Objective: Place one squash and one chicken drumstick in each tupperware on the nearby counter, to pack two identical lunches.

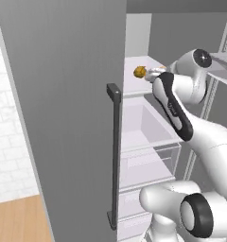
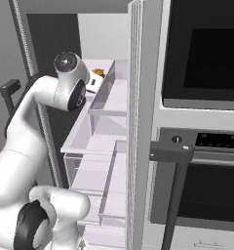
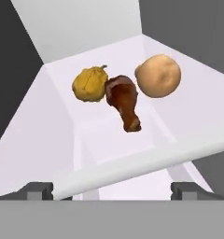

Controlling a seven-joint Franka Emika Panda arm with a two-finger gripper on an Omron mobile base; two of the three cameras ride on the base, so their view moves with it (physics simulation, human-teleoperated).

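Inside the open fridge, the robot's wide-open, empty claw (image 3: pixel 112 190) faces a shelf (image 3: pixel 48 121) where a yellow squash (image 3: pixel 90 84), a drumstick (image 3: pixel 124 101) and a tan squash (image 3: pixel 158 75) sit bunched together, seemingly all yet to be packed.

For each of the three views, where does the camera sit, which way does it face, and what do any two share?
Left base view: behind the arm's left, facing the open fridge; white arm at lower right.
Right base view: behind its right, same fridge beside the black-glass ovens; arm lower left.
Hand view: on the open hand, facing the white shelf.
Shared: lumpy yellow squash, on that shelf in all three views.
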